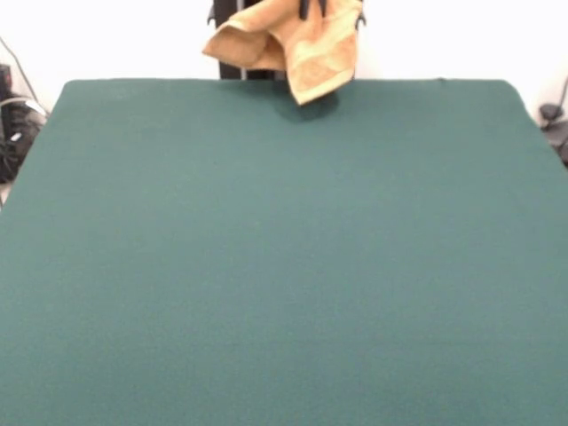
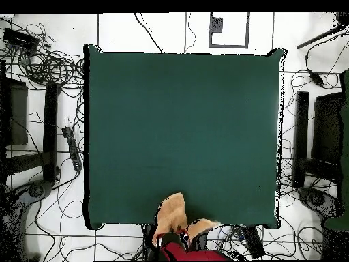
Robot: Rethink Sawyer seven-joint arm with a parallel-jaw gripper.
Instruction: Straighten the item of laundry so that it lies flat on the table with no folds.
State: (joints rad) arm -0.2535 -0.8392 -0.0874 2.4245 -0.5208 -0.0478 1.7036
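Towel: orange-tan terry, bunched and folded, hanging in the air over the middle of the table's robot-side edge. In the front view its lowest corner dangles just above the green cloth and throws a small dark shadow there; whether it touches the surface cannot be told. A paler woven band runs along the lower hanging flap.

Same towel from overhead: a crumpled tan shape partly over the table edge and partly beyond it, with one lobe reaching inward over the felt.

Table: dark green felt top. The overhead view alone shows the floor around it, strewn with black cables.

Gripper: only dark tips at the top edge in the front view, buried in the towel's upper folds. The cloth hangs from them, so they pinch it.

Arm: red and black, seen only from overhead, reaching in over the table's edge.
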